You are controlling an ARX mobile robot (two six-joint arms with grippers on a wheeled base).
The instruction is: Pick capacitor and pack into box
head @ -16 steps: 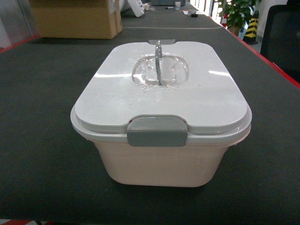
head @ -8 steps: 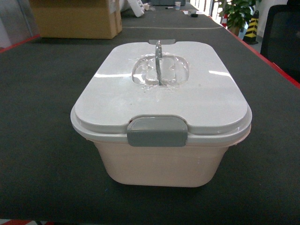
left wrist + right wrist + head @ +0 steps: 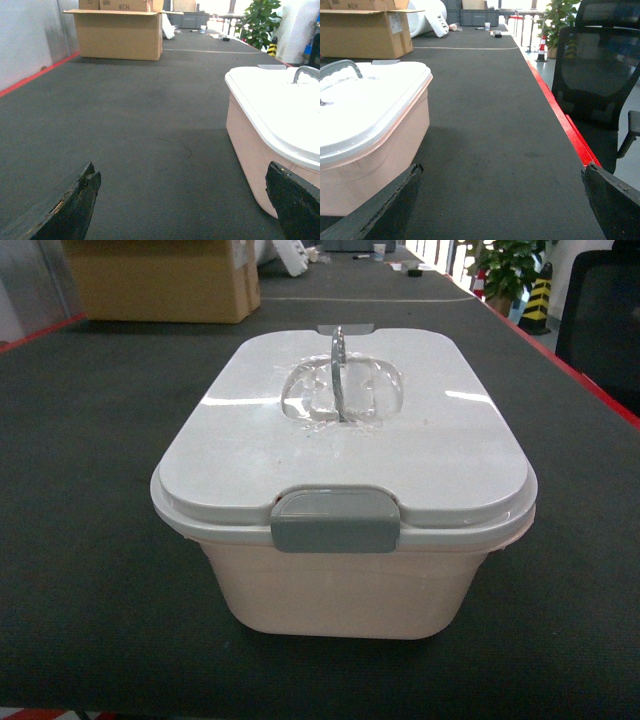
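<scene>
The box (image 3: 340, 590), a pale pinkish-cream tub, stands in the middle of the dark mat with its white lid (image 3: 260, 460) on and the grey clasp (image 3: 334, 521) down at the front. A grey handle (image 3: 338, 365) stands upright in the lid's recess. The capacitor is out of view. My left gripper (image 3: 182, 200) is open and empty, low over the mat to the left of the box (image 3: 245, 135). My right gripper (image 3: 502, 197) is open and empty, low to the right of the box (image 3: 380, 145). Neither gripper shows in the head view.
A brown cardboard carton (image 3: 165, 280) stands at the far left of the mat. A black mesh chair (image 3: 597, 75) stands beyond the red table edge (image 3: 560, 115) on the right. A potted plant (image 3: 505, 270) is at the back right.
</scene>
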